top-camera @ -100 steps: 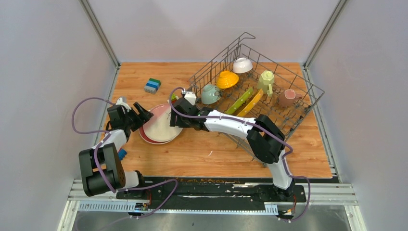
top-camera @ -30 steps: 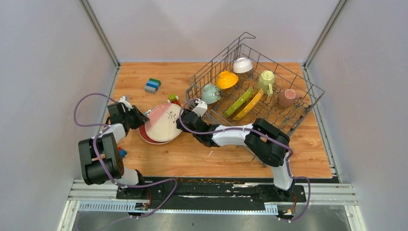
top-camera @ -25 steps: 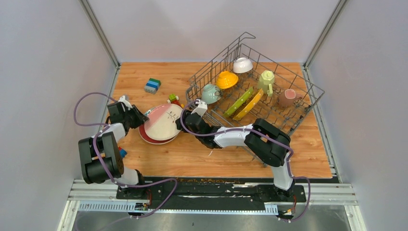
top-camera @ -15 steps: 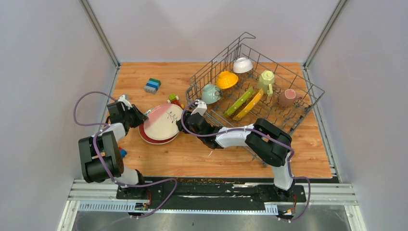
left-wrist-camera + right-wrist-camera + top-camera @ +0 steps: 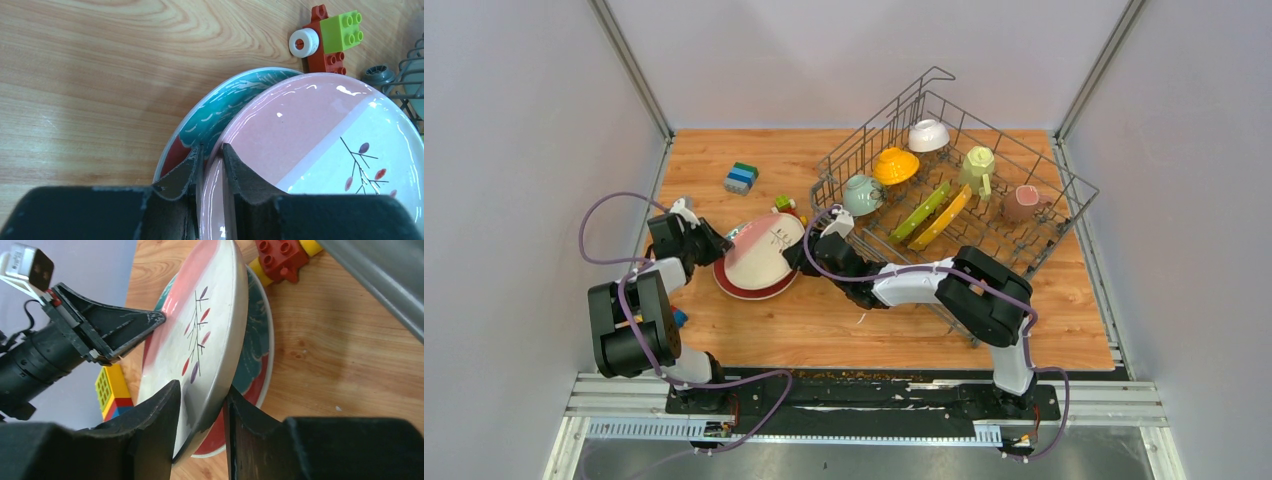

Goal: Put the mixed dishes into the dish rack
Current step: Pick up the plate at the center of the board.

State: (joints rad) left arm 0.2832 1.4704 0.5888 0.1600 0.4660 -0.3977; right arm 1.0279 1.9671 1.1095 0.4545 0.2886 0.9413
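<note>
Left wrist view is showing the left gripper narrowly pinching the pink plate by its rim. The right gripper is closing on the opposite rim, tilted above the teal plate near the left edge of the table. Mismatched pulls are probably risking a slip before the dish rack.

light: bright, even | shadows: soft | glare: pink plate rim | focus: sharp
</note>
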